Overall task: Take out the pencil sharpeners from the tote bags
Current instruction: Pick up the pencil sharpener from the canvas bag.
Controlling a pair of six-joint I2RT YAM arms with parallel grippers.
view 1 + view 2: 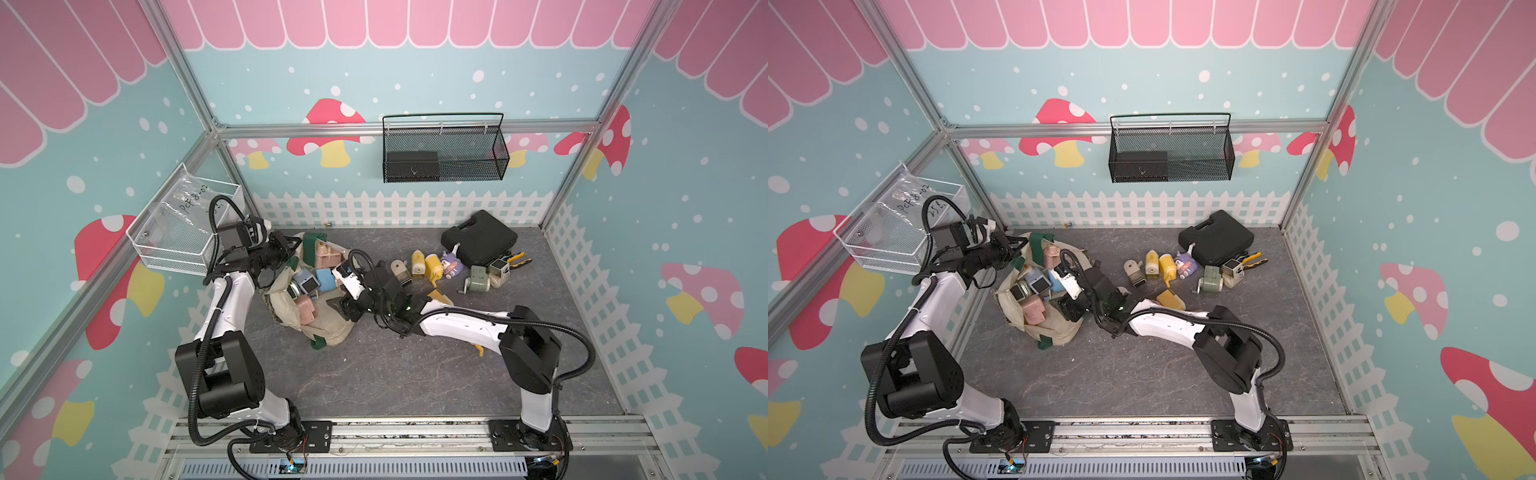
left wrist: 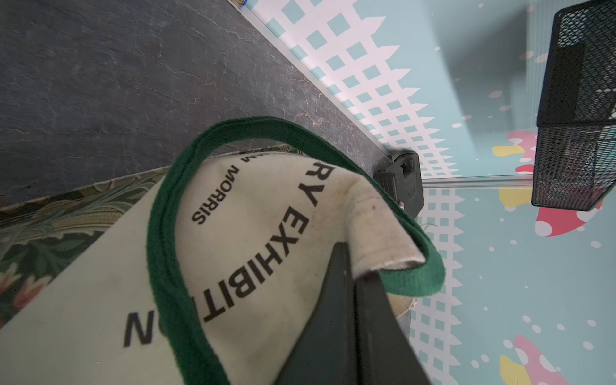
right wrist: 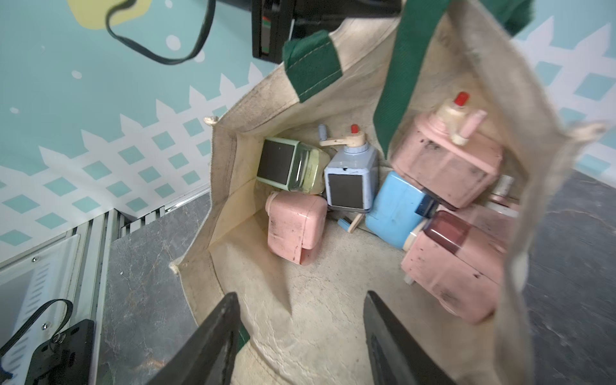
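The tote bag (image 1: 291, 320) slumps at the left rear of the bench (image 1: 395, 374), close to the left wall, with its mouth gaping towards the middle. The left pincer (image 2: 354, 264) is clamped on the bag's cream rim just beside the green strap (image 2: 166, 233) and holds that edge up. The right pincer (image 3: 301, 300) hangs at the mouth with its jaws wide and nothing between them. The cloth floor just in front of it is bare.

Deeper in the bag, several sharpeners (image 3: 293, 230) in pink, blue and pale green crowd against the far side wall. A strap crosses above the largest pink one (image 3: 446, 166).

More loose sharpeners (image 1: 434, 266) lie in a row at the right rear, next to the black case (image 1: 478, 241) and the pliers (image 1: 517, 259). The front middle of the bench, between the two arm bases, is open grey surface. Walls close it in on three sides.

On the bag we read "MORRIS" and "EXHIBIT", then an "N" beyond the strap. The clear pouch in the white wire basket (image 1: 183, 232) carries handwriting we cannot read for certain.
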